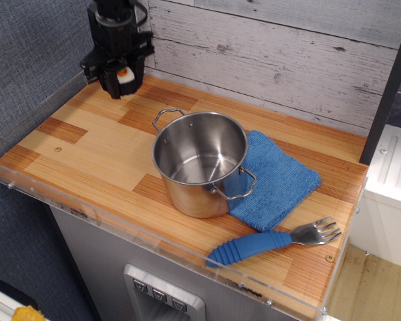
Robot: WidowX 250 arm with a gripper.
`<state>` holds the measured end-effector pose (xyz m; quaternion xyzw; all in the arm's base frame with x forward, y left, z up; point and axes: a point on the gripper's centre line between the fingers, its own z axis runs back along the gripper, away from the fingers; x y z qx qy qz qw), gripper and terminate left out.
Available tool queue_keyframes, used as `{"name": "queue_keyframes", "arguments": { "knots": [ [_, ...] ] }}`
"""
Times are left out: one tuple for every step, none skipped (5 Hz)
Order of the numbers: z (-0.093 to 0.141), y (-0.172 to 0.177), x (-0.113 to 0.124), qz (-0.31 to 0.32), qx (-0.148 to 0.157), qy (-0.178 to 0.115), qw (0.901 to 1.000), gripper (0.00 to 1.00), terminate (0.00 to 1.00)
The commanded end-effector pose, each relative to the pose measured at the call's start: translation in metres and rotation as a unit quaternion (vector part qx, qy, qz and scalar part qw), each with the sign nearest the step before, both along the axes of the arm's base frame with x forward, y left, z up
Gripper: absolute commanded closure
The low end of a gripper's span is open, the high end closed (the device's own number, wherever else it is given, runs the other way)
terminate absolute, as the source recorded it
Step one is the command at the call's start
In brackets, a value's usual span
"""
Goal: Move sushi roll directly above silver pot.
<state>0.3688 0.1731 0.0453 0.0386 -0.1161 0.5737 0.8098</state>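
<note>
We see the black pincer (122, 79) clamped on the small black-wrapped sushi roll with its white and orange face (125, 74), lifted off the striped wooden tabletop (93, 150) near its far left corner. The shiny straight-sided steel pot with wire loop handles (200, 162) stands well apart from them at the middle, partly on a folded blue cloth (277, 179), with a blue-handled metal fork (274, 241) in front.

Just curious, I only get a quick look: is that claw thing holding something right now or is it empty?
Gripper: closed on the sushi roll, lifted off the table.

Glossy steel silver pot (199, 162), blue terry cloth (275, 179), wood-grain table (93, 150)
</note>
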Motion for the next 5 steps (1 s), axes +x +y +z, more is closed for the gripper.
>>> {"name": "queue_keyframes", "arguments": {
  "knots": [
    [0.057, -0.002, -0.001, -0.022, 0.011, -0.06, 0.9979, 1.0, 0.0],
    [0.063, -0.016, -0.004, -0.048, 0.008, -0.067, 0.9966, 1.0, 0.0],
    [0.069, -0.031, -0.007, -0.074, 0.004, -0.073, 0.9946, 1.0, 0.0],
    [0.077, -0.048, -0.012, -0.101, -0.004, -0.083, 0.9914, 1.0, 0.0],
    [0.079, -0.062, -0.017, -0.12, -0.009, -0.086, 0.989, 1.0, 0.0]
  ]
}}
